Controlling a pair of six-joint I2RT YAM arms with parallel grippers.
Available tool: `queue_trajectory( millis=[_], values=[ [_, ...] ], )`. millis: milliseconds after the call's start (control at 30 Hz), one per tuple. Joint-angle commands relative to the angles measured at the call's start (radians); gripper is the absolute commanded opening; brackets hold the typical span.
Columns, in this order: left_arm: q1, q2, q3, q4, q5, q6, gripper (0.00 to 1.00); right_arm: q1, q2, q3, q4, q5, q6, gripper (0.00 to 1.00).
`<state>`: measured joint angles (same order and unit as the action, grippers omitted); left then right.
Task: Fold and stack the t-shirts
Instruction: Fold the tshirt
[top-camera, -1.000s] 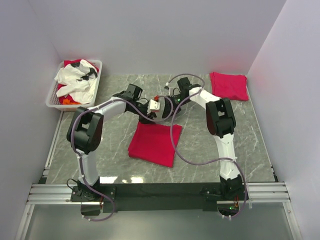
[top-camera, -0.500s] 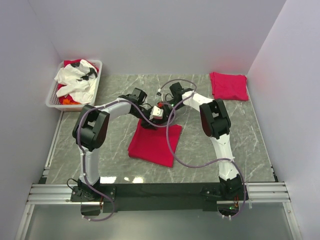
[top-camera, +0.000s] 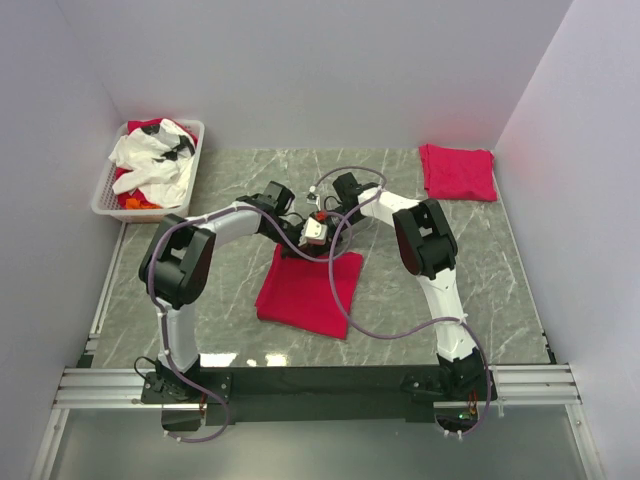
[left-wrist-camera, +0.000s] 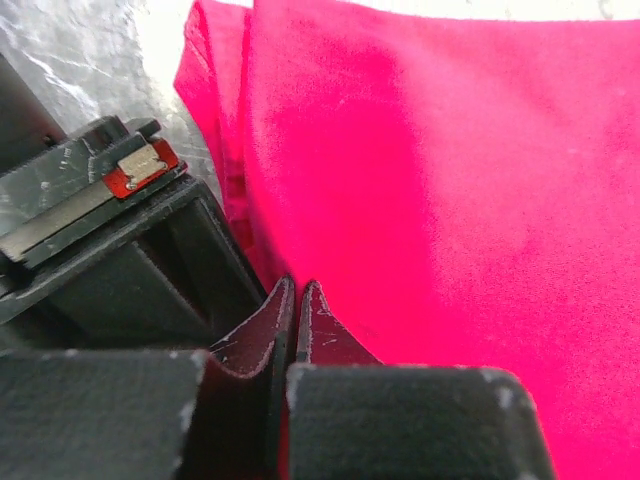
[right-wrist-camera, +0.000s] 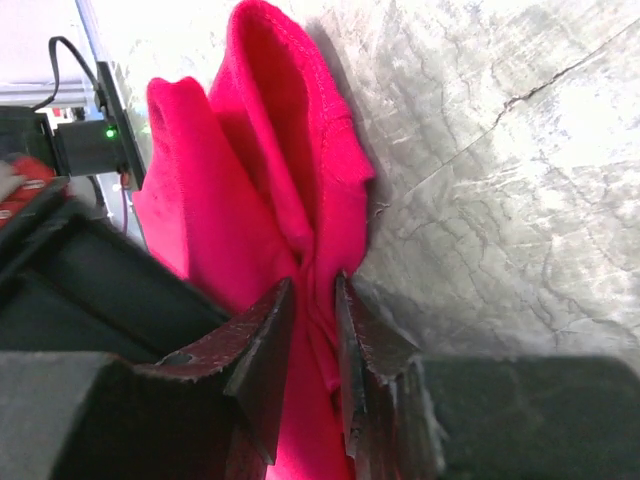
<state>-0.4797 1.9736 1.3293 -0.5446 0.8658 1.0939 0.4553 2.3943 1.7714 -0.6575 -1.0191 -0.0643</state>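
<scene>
Mid-frame, the left gripper (left-wrist-camera: 298, 290) is clamped tight on the folded t-shirt (top-camera: 295, 295) edge; the right gripper (right-wrist-camera: 311, 292) is part open around its bunched corner.

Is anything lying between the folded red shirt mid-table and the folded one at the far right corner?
Nothing visible does. Bare table lies between the middle t-shirt and the far-right t-shirt; only the right arm itself reaches across that stretch.
</scene>
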Motion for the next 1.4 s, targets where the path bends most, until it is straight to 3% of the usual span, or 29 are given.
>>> queue_trajectory(
  millis=[0,233,633,1000,1367],
  values=[
    [-0.005,-0.093,-0.012,0.061,0.027,-0.014,0.01,-0.009,0.017,0.020,-0.028,0.045,-0.026,0.32],
    [-0.003,-0.148,-0.035,0.081,0.025,0.020,0.01,-0.058,0.015,0.103,-0.076,0.132,-0.051,0.30],
    [0.000,-0.234,-0.108,0.248,0.016,-0.009,0.01,-0.041,0.063,0.031,-0.073,0.050,-0.061,0.19],
    [0.015,-0.128,-0.085,0.330,-0.011,0.012,0.01,-0.053,0.062,0.080,-0.100,0.053,-0.063,0.18],
    [0.019,-0.038,-0.088,0.434,-0.051,-0.002,0.06,-0.136,-0.059,0.181,-0.093,0.385,-0.028,0.44]
  ],
)
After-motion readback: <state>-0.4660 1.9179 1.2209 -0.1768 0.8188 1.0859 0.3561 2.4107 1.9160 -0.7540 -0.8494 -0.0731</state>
